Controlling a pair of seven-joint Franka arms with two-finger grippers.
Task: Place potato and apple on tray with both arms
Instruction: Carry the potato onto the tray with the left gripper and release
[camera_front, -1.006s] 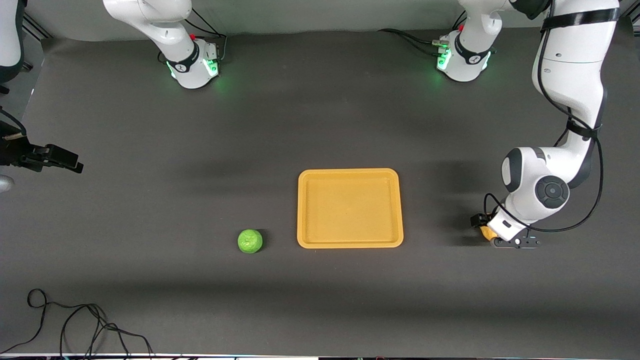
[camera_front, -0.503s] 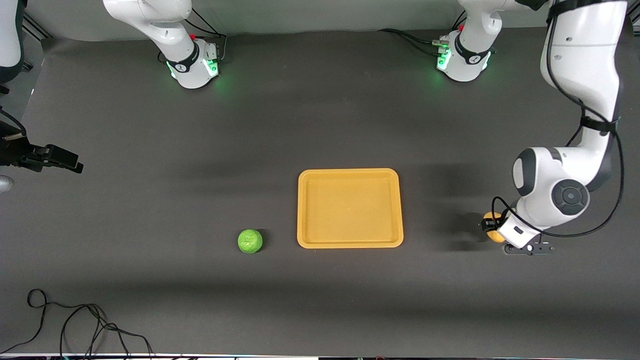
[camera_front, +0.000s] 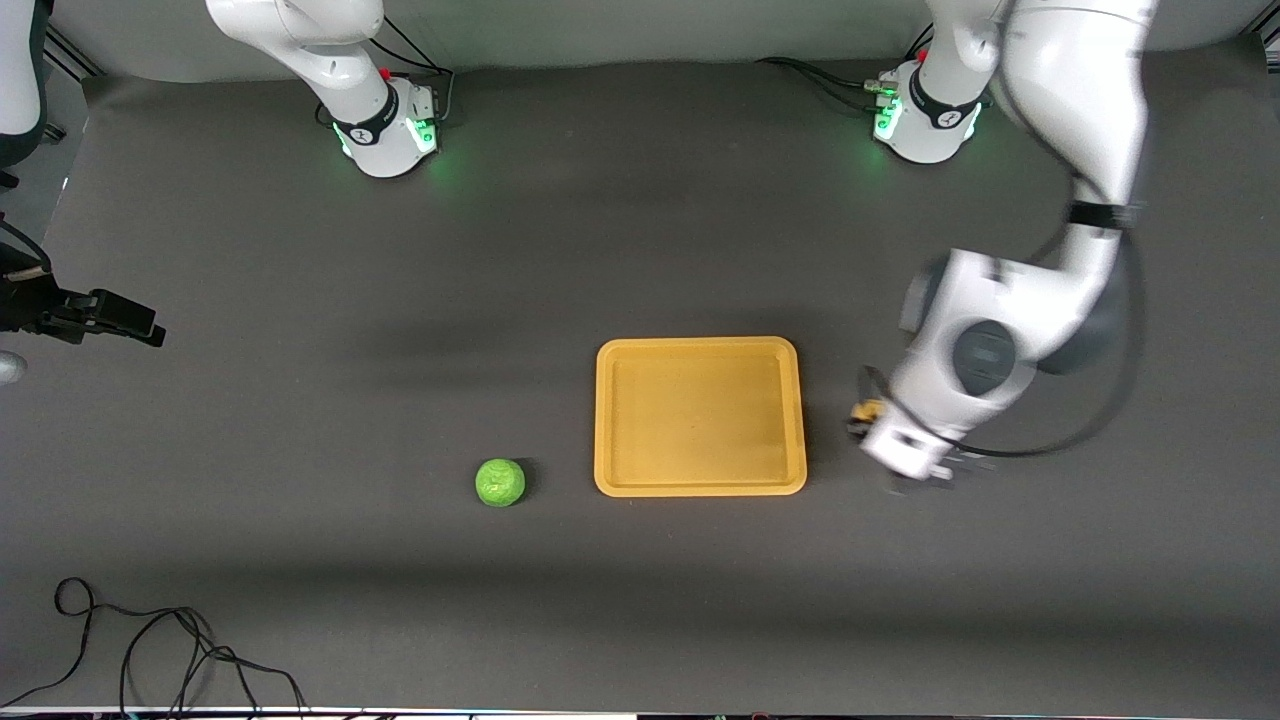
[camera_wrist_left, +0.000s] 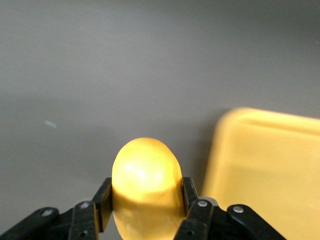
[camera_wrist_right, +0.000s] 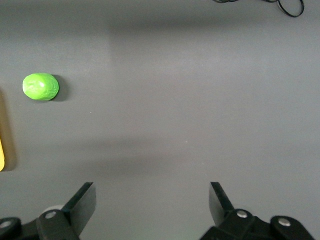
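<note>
My left gripper (camera_front: 860, 420) is shut on the yellow-orange potato (camera_front: 867, 408) and holds it above the mat, just beside the tray's edge at the left arm's end. In the left wrist view the potato (camera_wrist_left: 145, 172) sits between the gripper's (camera_wrist_left: 145, 200) fingers, with the orange-yellow tray (camera_wrist_left: 270, 170) close by. The tray (camera_front: 700, 415) lies flat and empty mid-table. The green apple (camera_front: 500, 482) rests on the mat beside the tray, toward the right arm's end. My right gripper (camera_front: 140, 322) is open and empty, over the mat at the right arm's end. Its wrist view (camera_wrist_right: 152, 200) shows the apple (camera_wrist_right: 40, 86) far off.
The dark mat (camera_front: 350, 300) covers the whole table. Loose black cables (camera_front: 150, 650) lie near the front edge at the right arm's end. The two green-lit bases (camera_front: 390, 130) (camera_front: 925, 115) stand along the edge farthest from the front camera.
My left arm has swung from the left arm's end of the mat toward the tray, carrying the potato. The right arm, apple and tray have not moved.
</note>
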